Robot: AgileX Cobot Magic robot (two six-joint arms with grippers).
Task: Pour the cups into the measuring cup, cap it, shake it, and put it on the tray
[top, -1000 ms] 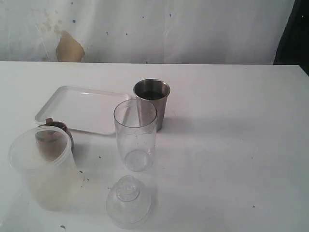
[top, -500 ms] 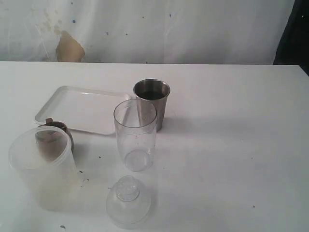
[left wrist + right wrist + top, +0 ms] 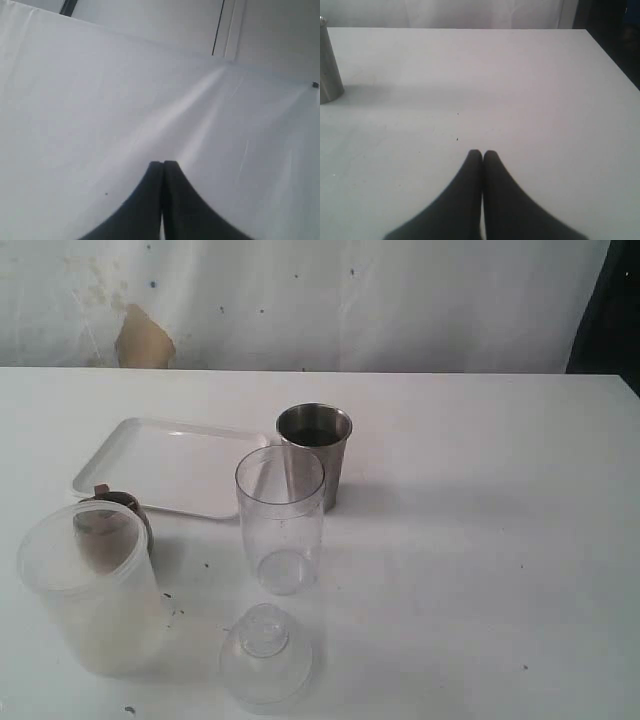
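The clear measuring cup (image 3: 281, 521) stands upright and uncapped at the table's middle. Its clear domed lid (image 3: 265, 656) lies on the table just in front of it. Right behind it stands the steel tumbler (image 3: 315, 451), also seen at the edge of the right wrist view (image 3: 328, 67). The dark-brown cup (image 3: 122, 519) is mostly hidden behind a cloudy tub. The white tray (image 3: 165, 466) lies at the back left, bare. Neither arm shows in the exterior view. My left gripper (image 3: 163, 163) is shut and raised high above the table. My right gripper (image 3: 482, 152) is shut too, empty, well away from the tumbler.
A wide cloudy plastic tub (image 3: 93, 587) stands at the front left, in front of the brown cup. The white table (image 3: 480, 540) stretches to the right. A stained white backdrop (image 3: 146, 338) hangs behind the table's far edge.
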